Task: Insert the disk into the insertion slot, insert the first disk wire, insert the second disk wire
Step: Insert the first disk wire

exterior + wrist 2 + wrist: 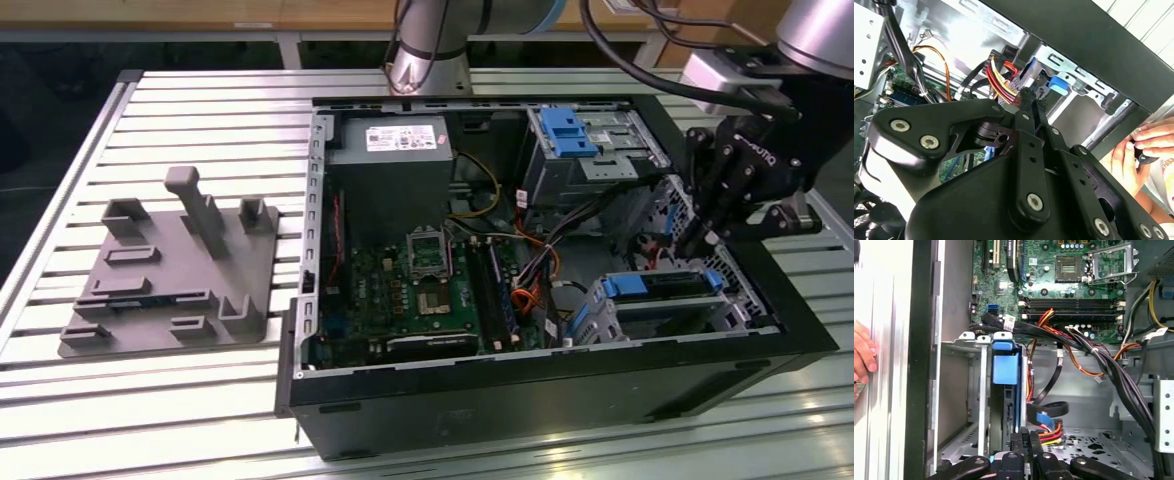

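The disk (pixel 657 285), framed in its blue caddy, lies seated in the insertion slot (pixel 603 322), the low silver cage at the case's front on the exterior view's right. In the first wrist view the disk (pixel 1004 371) stands between the slot's silver walls (pixel 983 395). My gripper (pixel 695 244) hangs just behind the disk's rear end. Its fingers (pixel 1019 440) are pressed together on the black plug of a red, yellow and orange disk wire (pixel 1048 433). In the second wrist view the gripper (pixel 1028 93) holds that wire (pixel 1001 80) close to the disk's rear. A black flat wire (pixel 1046 418) with a blue end loops beside it.
A taller silver cage with a blue latch (pixel 567 130) stands at the case's back. Bundled black cables (pixel 1104 360) cross above the motherboard (pixel 427 290). A person's hand (pixel 1146 145) rests outside the case wall (pixel 921 360). A grey fixture plate (pixel 167 270) lies on the slatted table.
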You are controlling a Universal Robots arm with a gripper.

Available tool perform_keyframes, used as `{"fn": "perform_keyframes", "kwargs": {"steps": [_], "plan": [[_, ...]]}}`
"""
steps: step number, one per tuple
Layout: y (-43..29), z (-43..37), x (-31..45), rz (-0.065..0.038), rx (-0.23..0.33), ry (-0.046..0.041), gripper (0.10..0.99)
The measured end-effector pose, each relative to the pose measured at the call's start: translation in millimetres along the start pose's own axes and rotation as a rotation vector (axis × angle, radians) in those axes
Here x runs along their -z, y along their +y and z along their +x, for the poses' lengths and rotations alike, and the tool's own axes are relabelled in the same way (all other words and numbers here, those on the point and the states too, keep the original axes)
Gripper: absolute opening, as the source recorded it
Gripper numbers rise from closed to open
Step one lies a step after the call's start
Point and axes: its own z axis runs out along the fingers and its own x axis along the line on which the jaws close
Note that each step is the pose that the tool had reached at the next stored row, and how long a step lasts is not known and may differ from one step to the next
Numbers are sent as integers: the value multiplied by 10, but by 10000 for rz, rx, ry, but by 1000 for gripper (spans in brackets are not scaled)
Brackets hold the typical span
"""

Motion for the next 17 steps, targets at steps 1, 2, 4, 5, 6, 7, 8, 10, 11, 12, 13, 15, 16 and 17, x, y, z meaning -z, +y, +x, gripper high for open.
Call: {"fn": "perform_keyframes", "kwargs": {"steps": [1, 2, 4, 5, 6, 7, 8, 10, 11, 12, 13, 15, 16, 17], "plan": [[0, 17, -2, 0, 0, 0, 165], [0, 26, -4, 1, 0, 0, 165], [0, 26, -5, 0, 0, -1, 165], [0, 26, -4, 0, 0, 0, 165], [0, 26, -4, 0, 0, 1, 165], [2, 26, -6, 0, 0, 1, 165], [8, 27, -9, 4, -2, 1, 165], [17, 35, -19, 20, -2, 1, 165], [18, 39, -22, 23, -2, 2, 165], [18, 43, -25, 23, -1, 2, 165], [18, 48, -30, 24, -1, 1, 165], [18, 55, -38, 23, -2, -1, 165], [18, 57, -43, 23, -2, -1, 165], [18, 59, -47, 23, -2, 1, 165]]}}
